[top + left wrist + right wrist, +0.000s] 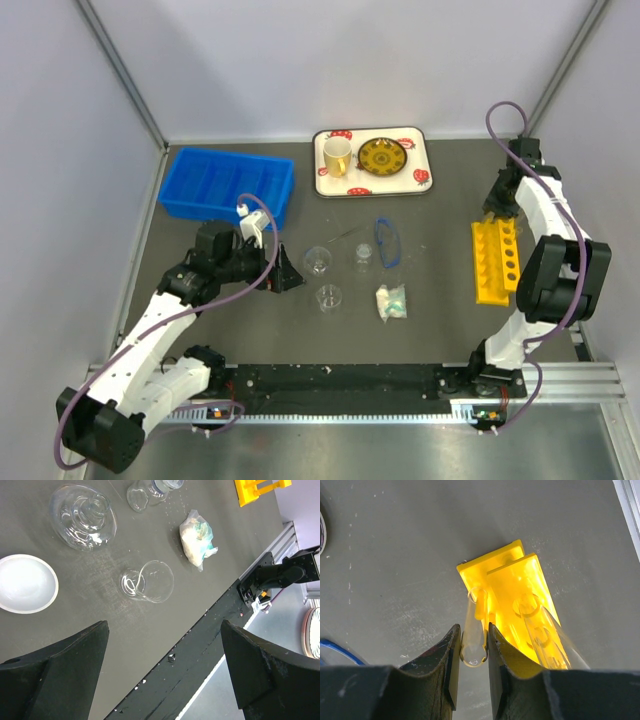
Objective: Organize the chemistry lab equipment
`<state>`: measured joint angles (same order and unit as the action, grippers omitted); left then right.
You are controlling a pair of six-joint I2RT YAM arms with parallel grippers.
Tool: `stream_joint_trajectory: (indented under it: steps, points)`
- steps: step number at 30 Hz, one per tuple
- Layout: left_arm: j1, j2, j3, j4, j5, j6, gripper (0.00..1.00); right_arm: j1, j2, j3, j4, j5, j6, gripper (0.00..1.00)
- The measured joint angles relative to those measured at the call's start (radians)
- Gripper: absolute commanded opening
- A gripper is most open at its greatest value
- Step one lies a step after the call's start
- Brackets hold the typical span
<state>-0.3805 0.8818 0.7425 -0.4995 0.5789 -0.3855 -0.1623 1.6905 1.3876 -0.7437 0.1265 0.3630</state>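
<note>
A thin clear tube (474, 612) is pinched between the jaws of your right gripper (473, 630), over one end of the yellow rack (517, 587). Centre it on a free hole, not the occupied one, then lower straight and release gently. Your left gripper (164, 626) hangs spread wide above a tipped beaker (148, 581).

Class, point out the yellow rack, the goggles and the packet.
yellow rack (493, 264): top view, holed upper face.
goggles (387, 243): top view, blue rim.
packet (196, 537): left wrist view, its middle.
</note>
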Motion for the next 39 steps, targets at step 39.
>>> stream_joint_trajectory:
  steps: [39]
  points:
    - [0.0,0.0,-0.006,0.0,0.0,0.005,0.99,0.055,0.014,0.046,-0.045,0.027,0.005,0.36]
